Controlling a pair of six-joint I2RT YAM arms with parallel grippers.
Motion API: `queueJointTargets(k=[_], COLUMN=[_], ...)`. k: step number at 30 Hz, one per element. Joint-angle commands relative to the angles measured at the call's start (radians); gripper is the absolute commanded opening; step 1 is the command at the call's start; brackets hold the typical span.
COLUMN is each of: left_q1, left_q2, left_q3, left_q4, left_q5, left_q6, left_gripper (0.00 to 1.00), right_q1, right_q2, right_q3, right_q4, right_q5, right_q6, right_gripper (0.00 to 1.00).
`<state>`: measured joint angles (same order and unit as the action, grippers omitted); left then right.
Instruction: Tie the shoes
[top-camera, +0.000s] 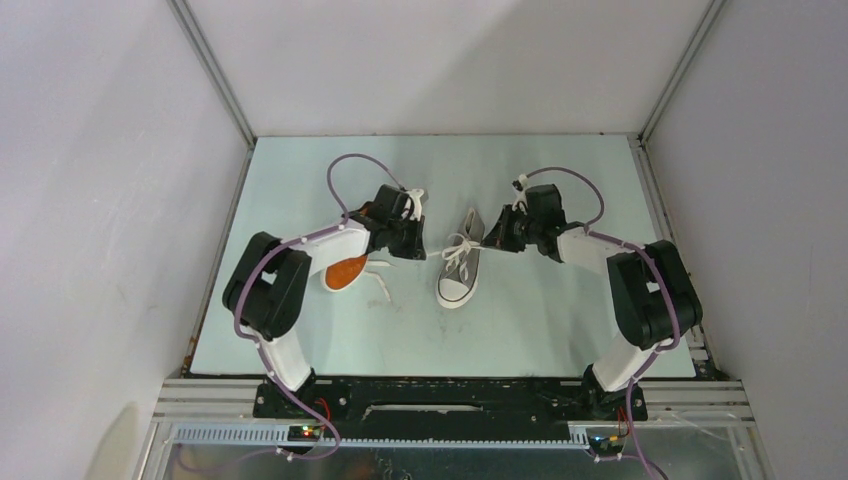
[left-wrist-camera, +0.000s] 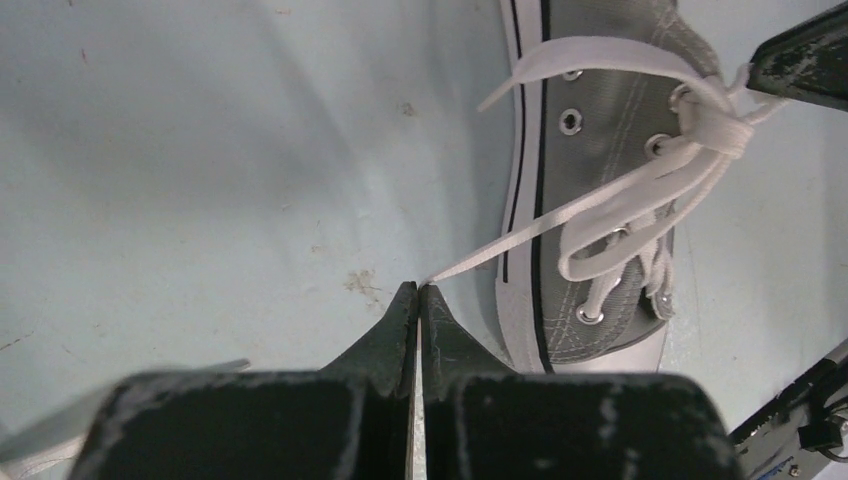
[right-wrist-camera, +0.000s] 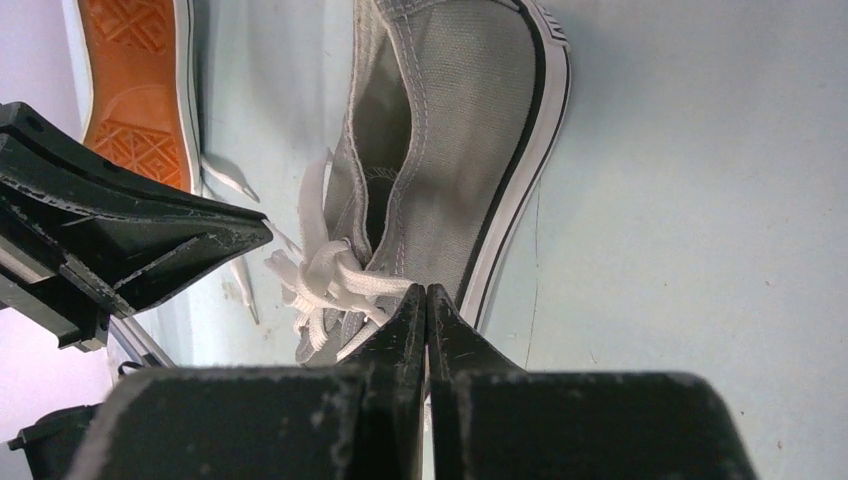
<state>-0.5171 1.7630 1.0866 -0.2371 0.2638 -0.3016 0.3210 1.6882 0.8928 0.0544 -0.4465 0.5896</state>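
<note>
One grey shoe (top-camera: 458, 278) stands upright mid-table, its white toe cap toward the arm bases. Its white laces meet in a loose knot (left-wrist-camera: 722, 128) over the tongue. My left gripper (left-wrist-camera: 419, 290) is shut on one lace end (left-wrist-camera: 520, 238), which runs taut from the knot to its tips, left of the shoe (left-wrist-camera: 600, 130). My right gripper (right-wrist-camera: 427, 292) is shut on the other lace strand right beside the knot (right-wrist-camera: 325, 275), at the shoe's (right-wrist-camera: 450, 120) opening. The second shoe (top-camera: 346, 272) lies upside down under the left arm, orange sole (right-wrist-camera: 135, 90) showing.
The upturned shoe's loose lace (top-camera: 380, 285) trails on the pale table (top-camera: 560, 330). White enclosure walls (top-camera: 110, 200) close in the left, right and back. Purple cables (top-camera: 345, 170) loop above both wrists. The left gripper's fingers (right-wrist-camera: 150, 245) sit close to the knot in the right wrist view.
</note>
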Motion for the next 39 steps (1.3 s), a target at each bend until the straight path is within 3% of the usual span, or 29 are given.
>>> queueJointTargets(k=[1,6,10,16,22,26,30,39], left_q1=[0.011,0.012,0.012,0.011,-0.002,-0.010,-0.011,-0.019], left_q2=[0.017,-0.010,-0.084,-0.195,-0.154,-0.078,-0.020,0.032], left_q3=[0.024,0.005,-0.049,-0.125,-0.097,-0.070,-0.050,-0.007], left_q4=[-0.021,-0.006,0.066,0.180,0.267,0.299,0.320,0.287], left_q5=[-0.040,-0.061,-0.056,0.022,0.231,0.290,0.305,0.307], left_q6=[0.024,0.014,-0.008,-0.038,-0.039,-0.053,-0.077,-0.074], left_gripper=[0.00,0.00,0.33,0.58,0.60,0.58,0.50,0.56], right_q1=[0.015,0.022,0.027,0.035,0.038,0.038,0.039,0.040], right_q2=[-0.024,-0.027,-0.032,-0.030,-0.029,-0.029,-0.030,-0.029], right_q3=[0.031,0.031,0.031,0.031,0.034,0.034,0.034,0.034], right_q4=[-0.014,-0.009,0.004,0.021,0.025,0.026,0.025,0.027], right_q5=[0.055,0.054,0.045,0.027,0.020,0.017,0.014,0.012], right_q6=[-0.027,-0.034,-0.040,-0.040,-0.041,-0.041,-0.041,-0.042], right_gripper=[0.00,0.00,0.00,0.00,0.00,0.00,0.00,0.00])
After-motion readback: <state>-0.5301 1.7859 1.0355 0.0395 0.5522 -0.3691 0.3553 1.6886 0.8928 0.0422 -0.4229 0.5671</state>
